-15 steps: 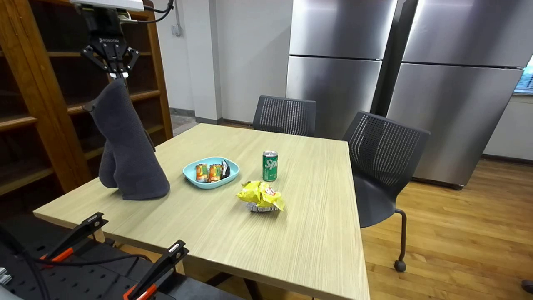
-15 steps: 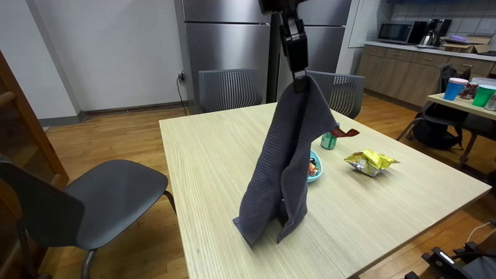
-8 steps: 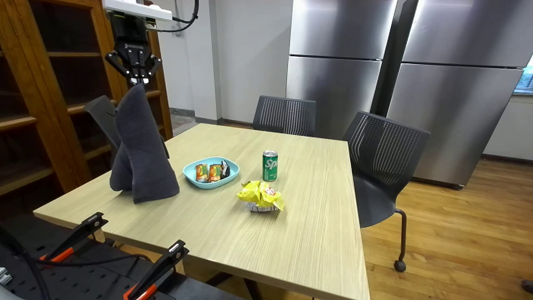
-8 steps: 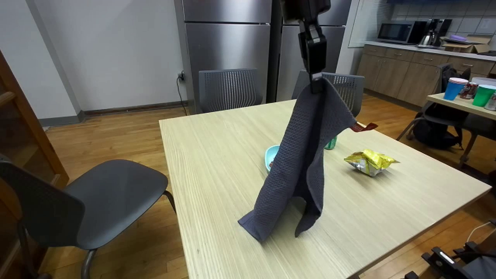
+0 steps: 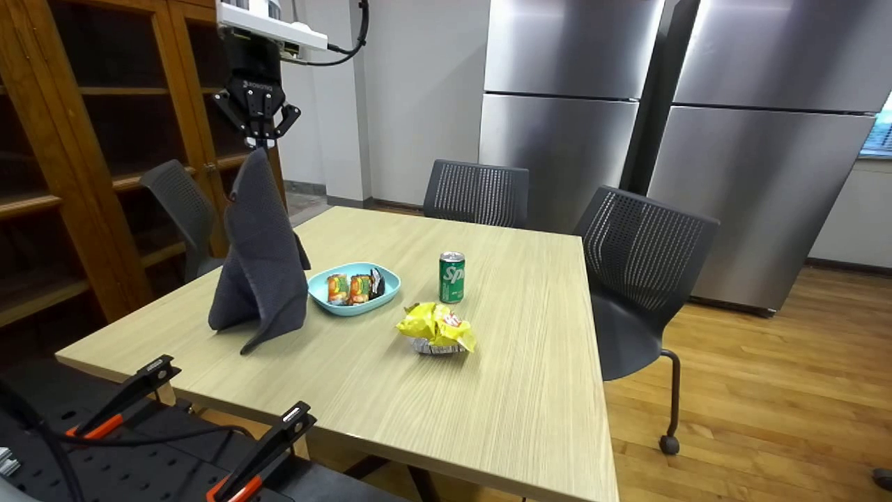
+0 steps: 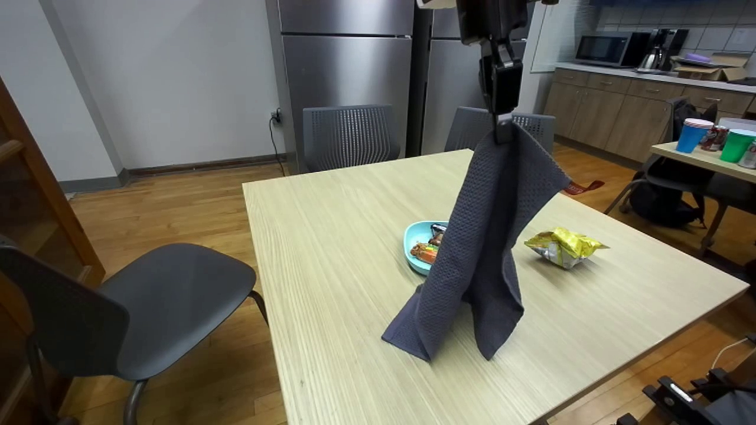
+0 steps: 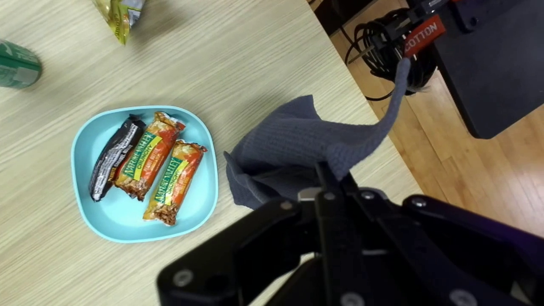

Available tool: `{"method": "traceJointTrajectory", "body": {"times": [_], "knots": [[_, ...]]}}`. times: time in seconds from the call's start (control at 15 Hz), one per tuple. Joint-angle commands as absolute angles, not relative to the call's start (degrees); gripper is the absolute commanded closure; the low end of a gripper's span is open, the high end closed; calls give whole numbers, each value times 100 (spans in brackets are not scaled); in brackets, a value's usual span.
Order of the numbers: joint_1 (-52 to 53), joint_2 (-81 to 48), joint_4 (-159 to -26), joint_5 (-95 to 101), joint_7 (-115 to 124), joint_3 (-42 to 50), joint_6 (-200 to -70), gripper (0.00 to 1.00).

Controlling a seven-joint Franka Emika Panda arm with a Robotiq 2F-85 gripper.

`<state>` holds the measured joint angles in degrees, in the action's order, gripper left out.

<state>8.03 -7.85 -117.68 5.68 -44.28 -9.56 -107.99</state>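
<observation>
Dish [image 7: 117, 216] with three wrapped bars [image 7: 143, 158], near grey cloth [image 7: 293, 142] in the pinch of the gripper [image 5: 261, 143]

Lighting as I receive it: bright, even, indoor. Glare: pale bands on the refrigerators [image 5: 557, 153], in both exterior views. Shadow: soft, beside the yellow bag [image 7: 121, 17]. Dim: cabinet [image 5: 132, 180] interior. Sheen: wooden floor [image 7: 484, 182], wrist view.

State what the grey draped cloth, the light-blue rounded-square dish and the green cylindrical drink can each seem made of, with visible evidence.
Grey draped cloth: probably cotton, matt and textured; its red tag reads COTTON.
Light-blue rounded-square dish: likely plastic, smooth with a soft sheen; glazed ceramic is possible.
Green cylindrical drink can: apparently metal, glossy and printed, silvery on top.
</observation>
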Motion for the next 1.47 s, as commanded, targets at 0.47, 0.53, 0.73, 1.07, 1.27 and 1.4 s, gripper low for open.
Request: {"method": "traceJointTrajectory", "body": {"times": [0.47, 0.53, 0.73, 1.07, 1.27, 1.4], "knots": [[1012, -470, -12018, 197, -4156, -1198, -10634, 99], [1020, -501, -12006, 188, -4177, -1211, -10649, 99], [1004, -636, -11898, 197, -4289, -1180, -10627, 99], [815, -991, -11609, 303, -4702, -988, -10620, 99], [646, -1301, -11271, 363, -5002, -844, -10513, 99], [554, -1536, -10990, 396, -5198, -784, -10433, 99]]}}
